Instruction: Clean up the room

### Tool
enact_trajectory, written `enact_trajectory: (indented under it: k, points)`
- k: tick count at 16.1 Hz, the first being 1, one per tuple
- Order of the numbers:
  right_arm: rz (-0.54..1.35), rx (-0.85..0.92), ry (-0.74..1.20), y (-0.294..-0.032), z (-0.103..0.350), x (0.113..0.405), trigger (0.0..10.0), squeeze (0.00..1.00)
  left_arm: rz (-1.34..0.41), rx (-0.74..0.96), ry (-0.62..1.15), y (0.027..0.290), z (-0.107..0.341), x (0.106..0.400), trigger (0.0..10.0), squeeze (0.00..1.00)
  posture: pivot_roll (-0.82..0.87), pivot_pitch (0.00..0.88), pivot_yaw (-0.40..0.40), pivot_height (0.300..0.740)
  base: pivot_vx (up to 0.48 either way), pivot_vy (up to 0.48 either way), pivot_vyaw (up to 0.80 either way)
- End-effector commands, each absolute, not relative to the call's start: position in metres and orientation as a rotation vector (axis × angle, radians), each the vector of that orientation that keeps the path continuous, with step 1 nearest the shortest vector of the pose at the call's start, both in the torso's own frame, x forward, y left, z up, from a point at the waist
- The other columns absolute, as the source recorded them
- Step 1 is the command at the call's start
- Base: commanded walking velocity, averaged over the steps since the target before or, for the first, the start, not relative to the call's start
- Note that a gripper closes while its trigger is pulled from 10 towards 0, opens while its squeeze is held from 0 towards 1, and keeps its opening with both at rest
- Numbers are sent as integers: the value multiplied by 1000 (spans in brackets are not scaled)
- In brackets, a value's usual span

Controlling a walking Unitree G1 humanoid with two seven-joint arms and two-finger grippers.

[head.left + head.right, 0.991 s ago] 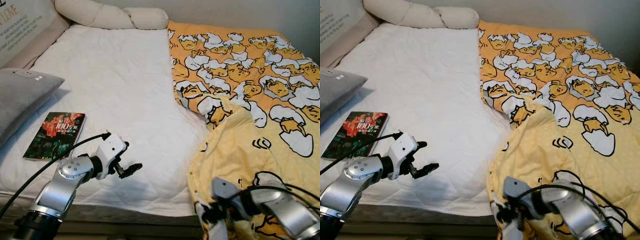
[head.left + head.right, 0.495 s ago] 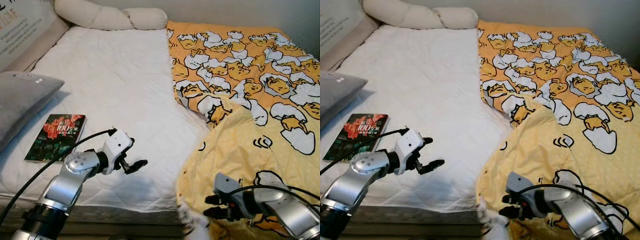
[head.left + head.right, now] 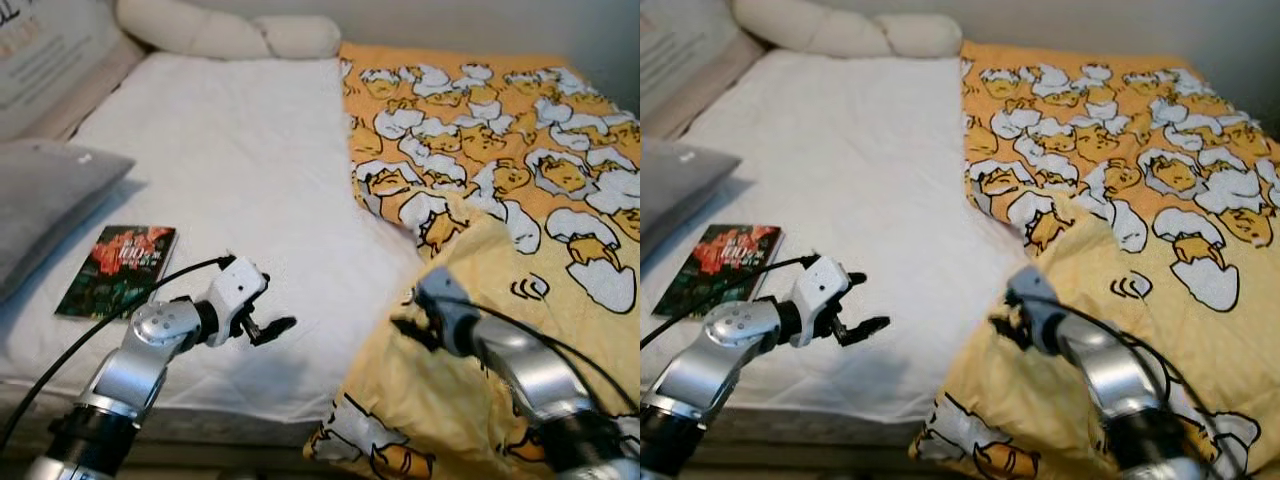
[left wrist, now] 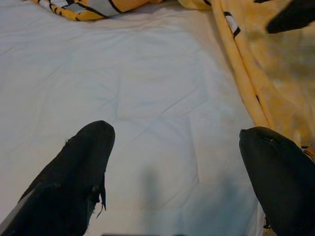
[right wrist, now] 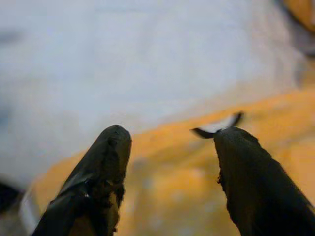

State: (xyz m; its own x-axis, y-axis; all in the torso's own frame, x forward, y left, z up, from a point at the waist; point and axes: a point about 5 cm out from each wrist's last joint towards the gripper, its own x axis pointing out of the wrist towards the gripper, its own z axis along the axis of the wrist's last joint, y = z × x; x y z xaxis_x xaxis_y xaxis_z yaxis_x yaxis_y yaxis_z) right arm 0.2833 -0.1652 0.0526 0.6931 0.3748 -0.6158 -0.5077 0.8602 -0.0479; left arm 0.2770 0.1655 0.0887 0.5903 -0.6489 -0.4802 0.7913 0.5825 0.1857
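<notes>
A yellow and orange duck-print blanket (image 3: 500, 170) covers the right half of the bed. Its near part is folded over and hangs off the front edge. My right gripper (image 3: 403, 326) is at the left edge of that fold, with the white sheet (image 3: 230, 170) just to its left. In the right wrist view its fingers (image 5: 108, 162) stand apart, with yellow fabric beyond them and nothing pinched. My left gripper (image 3: 272, 327) hovers open over the sheet near the bed's front edge. A dark book with a red cover (image 3: 118, 270) lies on the sheet to the left of it.
A grey pillow (image 3: 40, 200) lies at the bed's left side, above the book. A cream bolster (image 3: 230, 30) runs along the head of the bed, and a printed cushion (image 3: 50, 60) leans in the far left corner. The blanket's edge (image 4: 246, 73) lies close to my left gripper.
My right arm has moved mostly level over the blanket to the left edge of the fold. The fold has shifted left and now drapes lower. My left gripper has barely moved.
</notes>
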Motion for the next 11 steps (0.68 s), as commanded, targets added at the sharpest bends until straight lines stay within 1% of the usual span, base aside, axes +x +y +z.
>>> enact_trajectory:
  k: [1, 4, 7, 9, 10, 11]
  points:
    - [398, -197, 674, -171, 46, 285, 10000, 1000, -875, 415, 366, 160, 91, 276, 10000, 0, 22, 0, -51, 740, 0, 0, 0]
    - [229, -103, 776, -157, 32, 294, 10000, 1000, -881, 410, 370, 160, 89, 272, 10000, 0, 20, 0, -48, 740, 0, 0, 0]
    - [134, -114, 805, -152, 28, 305, 10000, 1000, -885, 416, 373, 159, 89, 272, 10000, 0, 20, 0, -47, 740, 0, 0, 0]
    - [125, -58, 802, -146, 27, 311, 10000, 1000, -886, 417, 370, 158, 90, 272, 10000, 0, 20, 0, -47, 740, 0, 0, 0]
    - [193, 4, 830, -137, 22, 313, 10000, 196, -886, 420, 368, 158, 91, 273, 10000, 0, 28, 0, -50, 740, 0, 0, 0]
    - [207, 15, 842, -135, 20, 313, 10000, 0, -886, 421, 368, 158, 91, 273, 10000, 0, 29, 0, -51, 740, 0, 0, 0]
